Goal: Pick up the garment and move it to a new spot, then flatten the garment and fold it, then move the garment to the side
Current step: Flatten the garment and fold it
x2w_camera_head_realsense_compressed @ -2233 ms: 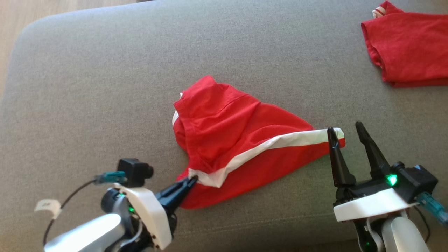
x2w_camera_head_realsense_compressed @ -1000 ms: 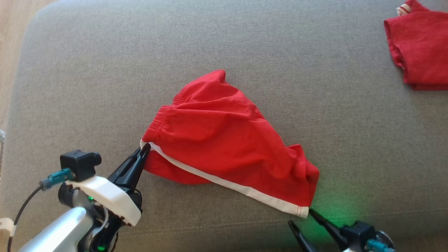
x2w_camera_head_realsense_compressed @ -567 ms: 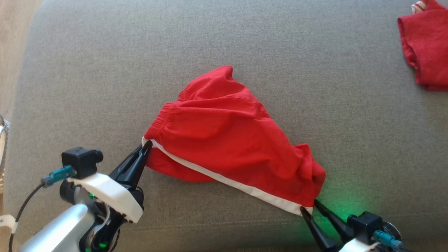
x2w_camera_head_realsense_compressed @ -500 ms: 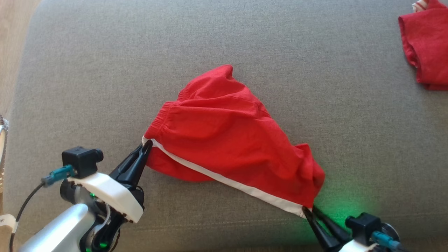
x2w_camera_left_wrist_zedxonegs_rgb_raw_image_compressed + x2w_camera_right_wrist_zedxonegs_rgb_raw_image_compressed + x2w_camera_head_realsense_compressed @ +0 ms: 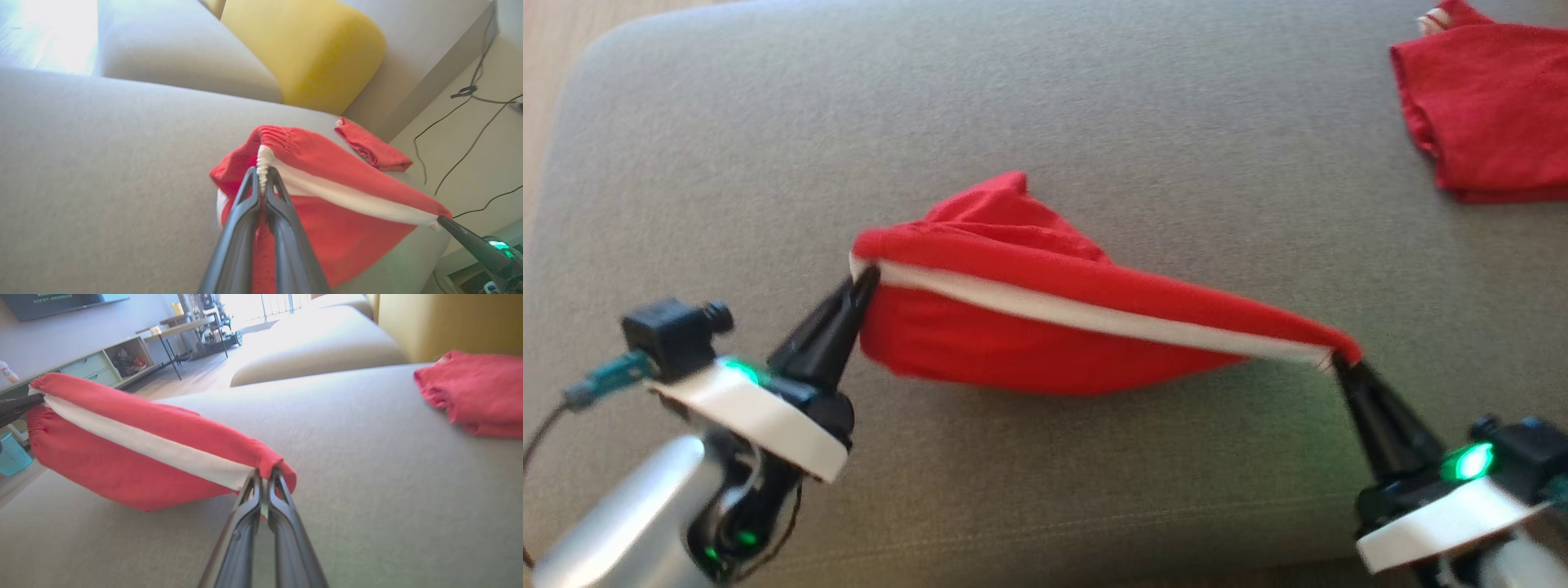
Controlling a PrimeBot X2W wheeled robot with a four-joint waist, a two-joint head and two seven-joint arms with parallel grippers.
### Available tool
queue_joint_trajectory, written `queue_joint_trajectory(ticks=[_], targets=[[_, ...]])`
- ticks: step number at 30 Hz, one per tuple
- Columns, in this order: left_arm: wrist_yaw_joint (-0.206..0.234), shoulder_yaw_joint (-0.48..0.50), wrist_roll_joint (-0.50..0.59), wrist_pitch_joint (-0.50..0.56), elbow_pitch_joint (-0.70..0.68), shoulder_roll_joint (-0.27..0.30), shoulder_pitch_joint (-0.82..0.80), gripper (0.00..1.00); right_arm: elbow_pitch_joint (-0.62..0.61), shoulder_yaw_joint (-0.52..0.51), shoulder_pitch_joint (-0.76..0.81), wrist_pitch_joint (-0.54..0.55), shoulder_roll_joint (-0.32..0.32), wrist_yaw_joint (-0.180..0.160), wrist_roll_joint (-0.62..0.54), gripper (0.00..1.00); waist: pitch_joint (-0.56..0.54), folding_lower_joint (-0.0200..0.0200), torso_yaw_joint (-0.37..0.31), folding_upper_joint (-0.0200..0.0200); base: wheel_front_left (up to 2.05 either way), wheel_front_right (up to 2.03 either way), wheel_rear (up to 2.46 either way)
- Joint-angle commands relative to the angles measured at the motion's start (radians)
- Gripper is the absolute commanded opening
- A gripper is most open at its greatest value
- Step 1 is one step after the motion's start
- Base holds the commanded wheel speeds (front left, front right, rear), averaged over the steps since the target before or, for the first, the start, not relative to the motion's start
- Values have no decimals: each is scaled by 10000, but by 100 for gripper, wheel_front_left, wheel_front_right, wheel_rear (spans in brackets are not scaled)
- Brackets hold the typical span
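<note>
The garment [image 5: 1045, 343] is a pair of red shorts with a white side stripe, stretched and lifted off the grey cushion [image 5: 1094, 106]. My left gripper [image 5: 864, 276] is shut on the elastic waistband end of the stripe; the left wrist view shows its fingers [image 5: 261, 183] pinching the white seam of the garment [image 5: 339, 212]. My right gripper [image 5: 1335, 363] is shut on the hem end of the stripe, seen close in the right wrist view [image 5: 263, 475] with the garment [image 5: 122, 457] hanging between the two grips.
A second red garment [image 5: 1486, 114] lies at the cushion's far right corner. A yellow bolster [image 5: 302, 49] stands behind the seat. The wood floor [image 5: 547, 33] lies beyond the cushion's left edge, with cables [image 5: 470, 122] on the floor.
My right gripper has closed on the stripe's hem end. Both grippers have lifted the garment, pulling the stripe taut between them. The head camera has shifted.
</note>
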Motion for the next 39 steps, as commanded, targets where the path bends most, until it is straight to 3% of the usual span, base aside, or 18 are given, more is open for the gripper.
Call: queue_joint_trajectory(ticks=[1,6,11,15,20,22,23,25,29,35,39], targets=[[-80,733,-19,-126,-402,304,-688,0,-411,67,-160,-65,-379,-4,185,0,-130,0,-153,0,0,0,0],[-543,1370,-57,89,-773,200,-2293,0,-591,97,-2070,84,-1465,-4,1030,0,-226,0,-445,0,0,0,0],[-865,1492,236,948,282,-20,-5125,0,447,840,-5777,894,-2062,-4,1625,0,121,0,-793,0,0,0,0],[-1042,1246,1228,934,1913,-421,-7598,0,2176,1923,-9124,921,-1902,-4,1325,0,808,0,-1044,0,0,0,0],[-1126,945,3012,-13,3551,-1053,-10079,0,4116,2303,-12197,150,-1443,-4,844,0,1721,0,-1076,0,0,0,0],[-1136,1180,3616,-114,3725,-1267,-10613,0,4421,2243,-12867,8,-1419,-4,668,0,2057,0,-1017,0,0,0,0],[-1143,1862,4199,-125,3286,-1485,-10601,0,4490,2065,-13148,-46,-1431,-4,606,0,2296,0,-950,0,0,0,0],[-1150,2179,4589,-128,2835,-1600,-9903,0,4247,1827,-12941,-56,-1416,-4,650,0,2372,0,-891,0,0,0,0],[-1154,1126,4505,-131,2017,-1149,-7911,0,3911,2349,-11471,-61,-1632,-4,914,0,2245,0,-823,0,0,0,0],[-1156,-11,3669,-132,1267,-493,-4889,0,3828,3372,-8711,2,-2452,-4,2485,0,1820,0,-663,0,0,0,0],[-1157,-367,3795,-132,1094,-280,-3565,0,3551,3866,-7425,429,-2898,-4,3683,0,1495,0,-623,0,0,0,0]])
